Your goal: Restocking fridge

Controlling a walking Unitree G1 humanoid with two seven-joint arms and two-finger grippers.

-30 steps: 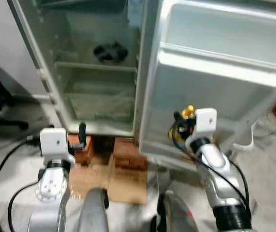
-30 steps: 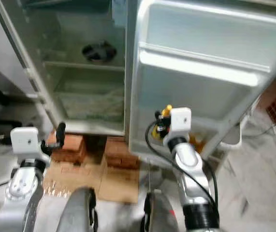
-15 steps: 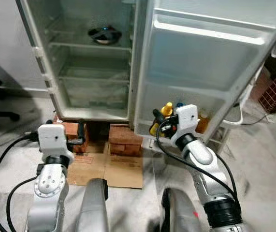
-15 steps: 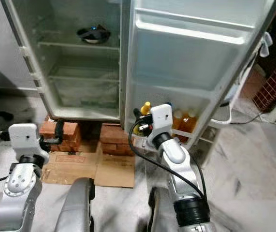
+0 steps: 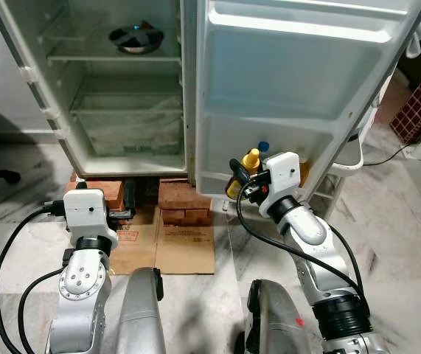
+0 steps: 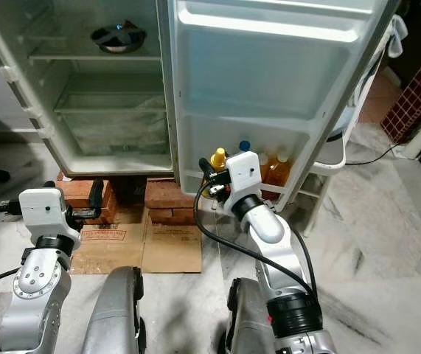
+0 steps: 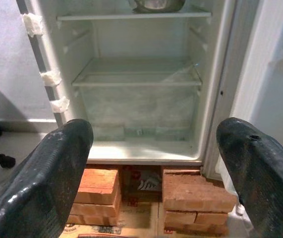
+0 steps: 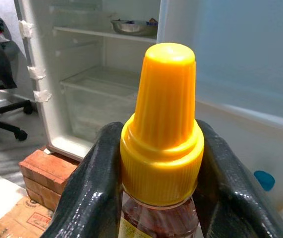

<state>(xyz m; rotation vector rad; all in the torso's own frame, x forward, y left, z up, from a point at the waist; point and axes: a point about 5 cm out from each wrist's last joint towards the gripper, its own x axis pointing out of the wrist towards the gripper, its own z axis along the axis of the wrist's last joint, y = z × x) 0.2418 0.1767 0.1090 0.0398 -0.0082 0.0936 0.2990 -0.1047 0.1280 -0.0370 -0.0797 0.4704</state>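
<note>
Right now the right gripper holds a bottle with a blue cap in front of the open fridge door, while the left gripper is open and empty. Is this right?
Not quite: the cap is yellow, not blue. The right wrist view shows the right gripper shut on the yellow-capped bottle before the open fridge door. The left gripper is indeed open and empty.

Right claw raised forward, fingers clamped, left claw held low, fingers spread wide

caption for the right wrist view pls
Right gripper clamped on a yellow-capped bottle, facing the open fridge.
</note>
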